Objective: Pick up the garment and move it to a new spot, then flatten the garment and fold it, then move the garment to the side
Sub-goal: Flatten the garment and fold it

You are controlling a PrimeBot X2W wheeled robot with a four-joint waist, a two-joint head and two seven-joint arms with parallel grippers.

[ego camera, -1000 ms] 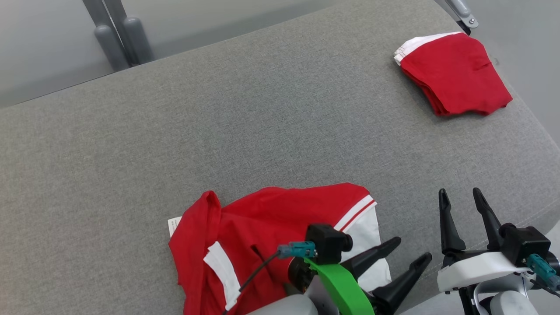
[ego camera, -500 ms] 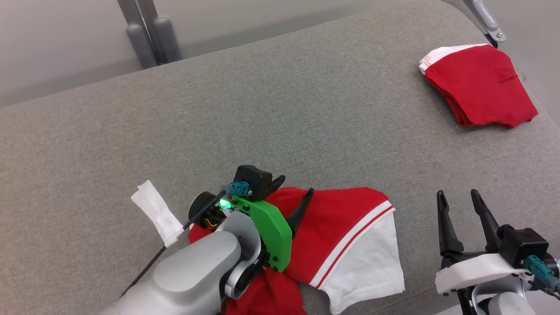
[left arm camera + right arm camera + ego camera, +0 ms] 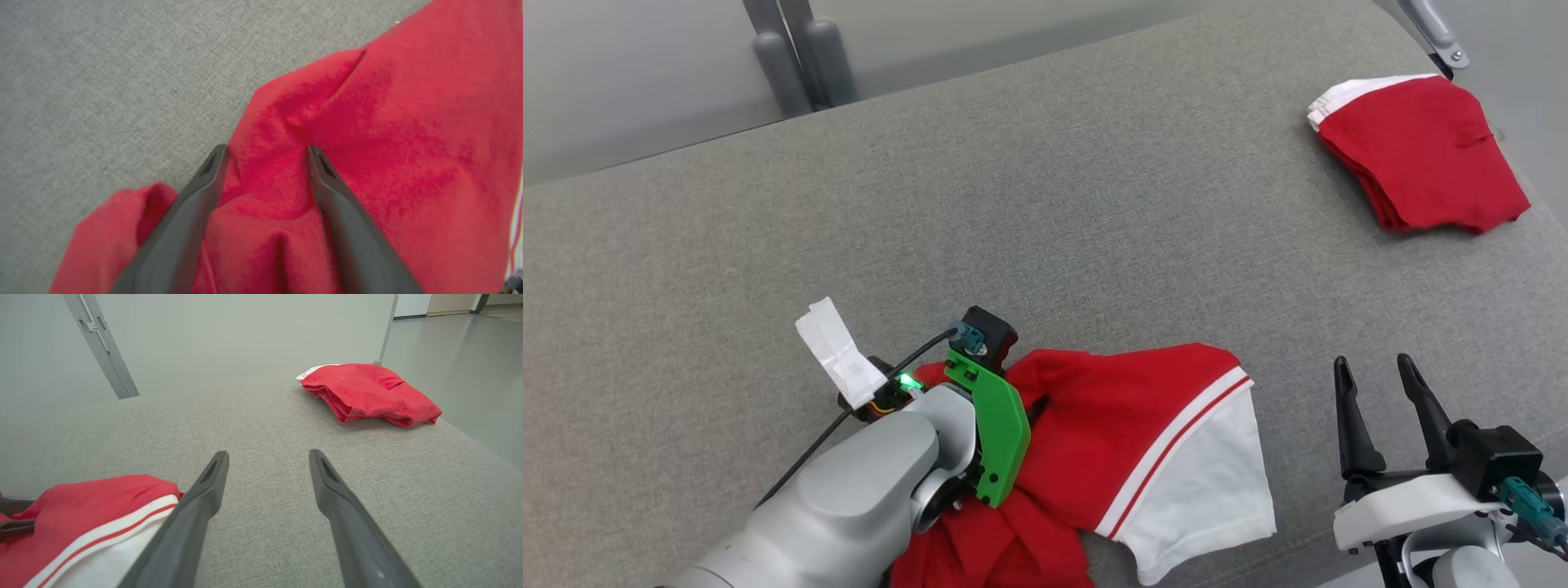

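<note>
The garment (image 3: pixel 1127 425) is a red shirt with a white, red-striped sleeve, lying crumpled at the near edge of the grey cushion (image 3: pixel 1029 212). My left arm reaches over its left part, wrist tilted down onto the cloth. In the left wrist view my left gripper (image 3: pixel 267 151) is open, both fingertips pressed into the garment (image 3: pixel 388 122) with a raised red fold between them. My right gripper (image 3: pixel 1376 380) stands open and empty to the right of the sleeve, above bare cushion (image 3: pixel 265 416).
A stack of folded red garments (image 3: pixel 1421 155) lies at the cushion's far right corner. A white tag (image 3: pixel 837 353) sticks up beside my left wrist. Grey metal posts (image 3: pixel 792 49) stand behind the cushion. The middle of the cushion is bare fabric.
The camera shifted. My left arm swung left across the garment and tipped its fingers down onto the red cloth. The right gripper stayed put.
</note>
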